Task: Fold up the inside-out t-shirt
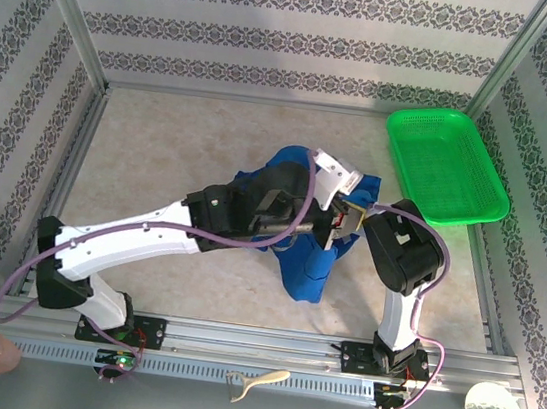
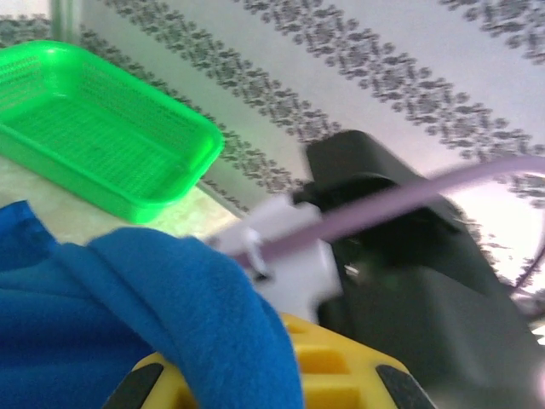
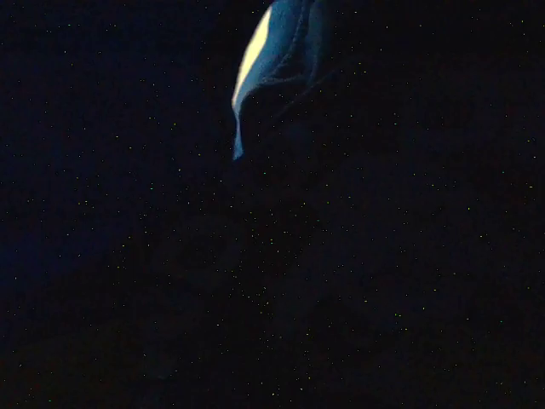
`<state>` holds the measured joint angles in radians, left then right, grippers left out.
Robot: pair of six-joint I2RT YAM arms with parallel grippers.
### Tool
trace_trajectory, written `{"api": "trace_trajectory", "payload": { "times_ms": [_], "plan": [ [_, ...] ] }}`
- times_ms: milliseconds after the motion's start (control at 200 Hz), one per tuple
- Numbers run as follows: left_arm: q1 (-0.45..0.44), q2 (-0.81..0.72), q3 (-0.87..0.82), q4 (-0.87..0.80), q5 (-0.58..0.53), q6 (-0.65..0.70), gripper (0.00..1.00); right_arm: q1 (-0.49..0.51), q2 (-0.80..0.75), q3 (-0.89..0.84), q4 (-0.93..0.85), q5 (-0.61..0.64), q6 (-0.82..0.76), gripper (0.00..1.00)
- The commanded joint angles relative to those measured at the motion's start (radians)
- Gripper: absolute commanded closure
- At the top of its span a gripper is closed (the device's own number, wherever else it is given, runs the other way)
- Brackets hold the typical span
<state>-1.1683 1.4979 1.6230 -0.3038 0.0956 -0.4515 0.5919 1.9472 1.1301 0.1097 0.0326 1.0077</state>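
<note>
The t-shirt (image 1: pixel 308 265) lies bunched in the middle of the desk (image 1: pixel 180 152). Part of it is lifted up among the two wrists and a tail hangs down toward the near edge. No sleeve, hem or collar can be picked out in the heap.

The step in hand looks like turning the t-shirt right side out, or opening it up, before any fold. To do it well, one arm should keep hold of an edge while the other works inside the cloth and draws it through. Both should then pull apart slowly so the cloth spreads flat rather than twisting into a rope. Lifting the heap off the desk first would let the layers fall free.

The left gripper (image 2: pixel 315 375) is closed. Blue cloth drapes over its yellow body and hides the fingers, and it seems to pinch a fold held up off the desk.

The right gripper (image 1: pixel 352 217) is buried in the cloth. Its camera is dark but for a slit of light along a blue edge, so I cannot tell how wide it stands or whether it grips anything.

The basket (image 1: pixel 447 165) sits well apart at the far right.
</note>
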Motion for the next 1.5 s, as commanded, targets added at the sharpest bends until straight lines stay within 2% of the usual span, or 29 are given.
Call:
{"api": "trace_trajectory", "payload": {
  "times_ms": [0, 120, 230, 365, 575, 809, 929, 1069, 1209, 1334, 1494],
  "plan": [
    [-0.092, -0.136, -0.004, 0.171, 0.203, -0.002, 1.0, -0.02, 0.049, 0.049, -0.162, 0.076, -0.024, 0.13],
    [-0.091, -0.213, -0.056, 0.16, 0.121, 0.036, 1.0, -0.018, 0.014, 0.053, -0.224, 0.144, -0.013, 0.02],
    [-0.089, -0.274, -0.128, 0.211, 0.069, 0.037, 1.0, -0.02, -0.025, 0.031, -0.228, 0.184, -0.019, 0.02],
    [-0.088, -0.251, -0.112, 0.21, 0.103, 0.02, 1.0, -0.026, -0.014, 0.091, -0.314, 0.212, -0.044, 0.02],
    [-0.088, -0.198, -0.129, 0.288, 0.167, -0.052, 1.0, -0.029, 0.033, 0.223, -0.618, 0.348, 0.034, 0.02],
    [-0.088, -0.207, -0.174, 0.348, 0.158, -0.084, 1.0, -0.051, 0.145, 0.377, -0.965, 0.441, 0.19, 0.02],
    [-0.087, -0.218, -0.188, 0.349, 0.126, -0.08, 1.0, -0.075, 0.24, 0.465, -1.104, 0.402, 0.24, 0.01],
    [-0.088, -0.211, -0.188, 0.351, 0.105, -0.079, 1.0, -0.088, 0.281, 0.482, -1.103, 0.318, 0.222, 0.03],
    [-0.087, -0.198, -0.177, 0.357, 0.097, -0.077, 1.0, -0.096, 0.243, 0.414, -0.978, 0.232, 0.143, 0.16],
    [-0.087, -0.189, -0.167, 0.357, 0.088, -0.072, 1.0, -0.089, 0.234, 0.387, -0.978, 0.197, 0.106, 0.14],
    [-0.083, -0.184, -0.184, 0.382, 0.069, -0.069, 1.0, -0.074, 0.239, 0.387, -1.093, 0.207, 0.022, 0.11]
  ]
}}
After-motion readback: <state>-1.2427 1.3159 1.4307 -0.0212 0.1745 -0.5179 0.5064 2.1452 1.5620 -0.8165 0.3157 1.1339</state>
